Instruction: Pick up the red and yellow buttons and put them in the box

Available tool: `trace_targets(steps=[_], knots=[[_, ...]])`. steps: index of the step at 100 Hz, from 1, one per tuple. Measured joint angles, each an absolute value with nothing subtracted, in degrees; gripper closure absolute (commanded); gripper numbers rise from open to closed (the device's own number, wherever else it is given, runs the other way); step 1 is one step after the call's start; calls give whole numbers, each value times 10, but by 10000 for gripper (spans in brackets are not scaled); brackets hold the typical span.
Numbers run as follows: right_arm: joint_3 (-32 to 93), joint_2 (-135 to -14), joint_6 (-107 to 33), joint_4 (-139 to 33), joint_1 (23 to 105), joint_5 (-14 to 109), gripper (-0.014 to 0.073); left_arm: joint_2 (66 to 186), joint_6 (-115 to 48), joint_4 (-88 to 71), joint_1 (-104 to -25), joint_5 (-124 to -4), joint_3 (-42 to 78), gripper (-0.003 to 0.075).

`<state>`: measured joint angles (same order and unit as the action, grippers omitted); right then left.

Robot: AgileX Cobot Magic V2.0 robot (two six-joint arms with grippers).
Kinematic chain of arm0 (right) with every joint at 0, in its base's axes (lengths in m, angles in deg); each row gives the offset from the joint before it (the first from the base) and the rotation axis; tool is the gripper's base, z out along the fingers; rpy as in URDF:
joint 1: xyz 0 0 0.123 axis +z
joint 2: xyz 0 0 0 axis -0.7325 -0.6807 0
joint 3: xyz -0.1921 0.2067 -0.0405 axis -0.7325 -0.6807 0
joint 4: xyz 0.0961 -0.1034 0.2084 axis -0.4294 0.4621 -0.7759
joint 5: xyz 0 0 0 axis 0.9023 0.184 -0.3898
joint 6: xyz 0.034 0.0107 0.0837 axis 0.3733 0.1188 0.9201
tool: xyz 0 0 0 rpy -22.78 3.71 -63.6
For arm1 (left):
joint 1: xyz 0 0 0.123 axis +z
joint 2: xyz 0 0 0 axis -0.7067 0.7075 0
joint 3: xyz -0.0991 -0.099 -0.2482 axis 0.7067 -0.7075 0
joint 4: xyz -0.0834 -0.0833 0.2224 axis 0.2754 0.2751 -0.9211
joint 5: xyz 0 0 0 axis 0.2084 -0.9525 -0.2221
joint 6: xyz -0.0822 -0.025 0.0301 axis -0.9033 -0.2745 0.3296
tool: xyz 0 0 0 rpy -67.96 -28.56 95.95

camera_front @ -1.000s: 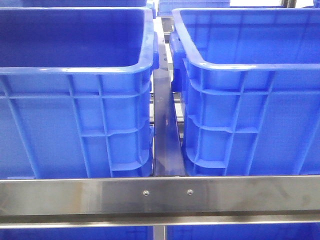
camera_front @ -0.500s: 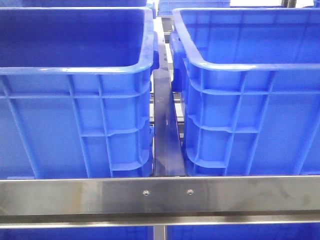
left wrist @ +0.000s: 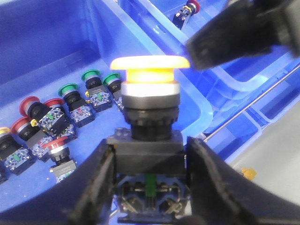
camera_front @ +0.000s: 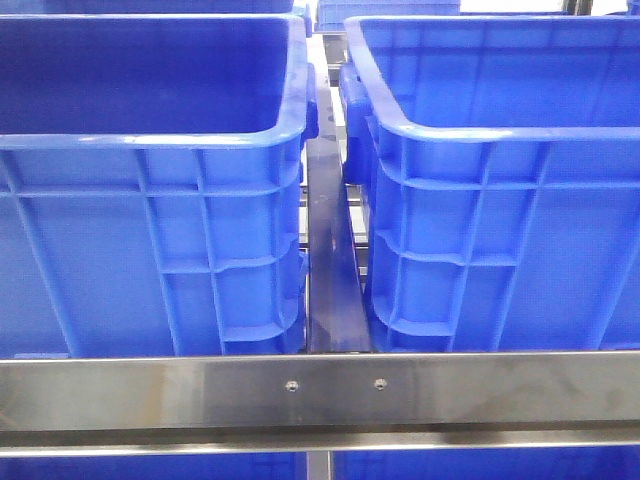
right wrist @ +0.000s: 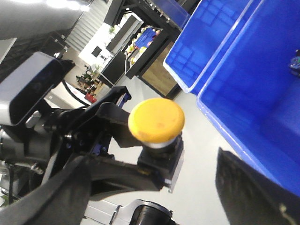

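In the left wrist view my left gripper (left wrist: 149, 146) is shut on the black body of a yellow button (left wrist: 150, 75), holding it cap up above a blue box (left wrist: 70, 37). Down in that box lie red buttons (left wrist: 28, 105), green buttons (left wrist: 90, 75) and another yellow one (left wrist: 3, 131). The neighbouring blue box (left wrist: 154, 33) holds a red button (left wrist: 192, 5). My right gripper (right wrist: 150, 157) is open, and the held yellow button (right wrist: 156, 121) shows between its fingers (right wrist: 61, 187). One of those right fingers (left wrist: 234, 33) hangs just beyond the yellow cap. Neither gripper appears in the front view.
Two tall blue bins (camera_front: 150, 130) (camera_front: 500, 130) fill the front view, with a steel rail (camera_front: 320, 390) across the foreground. The left arm and its wrist camera (right wrist: 33, 89) sit close to the right gripper. More blue bins (right wrist: 262, 79) stand to the side over a grey floor.
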<state>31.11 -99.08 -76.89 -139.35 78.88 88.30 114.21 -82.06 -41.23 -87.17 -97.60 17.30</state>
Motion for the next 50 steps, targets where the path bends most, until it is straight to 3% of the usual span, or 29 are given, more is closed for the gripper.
trace_targets(steps=[50], knots=[[405,-1074,-756,-1394,838,876,23,1142,-821,-412,-872,-976,173,739]])
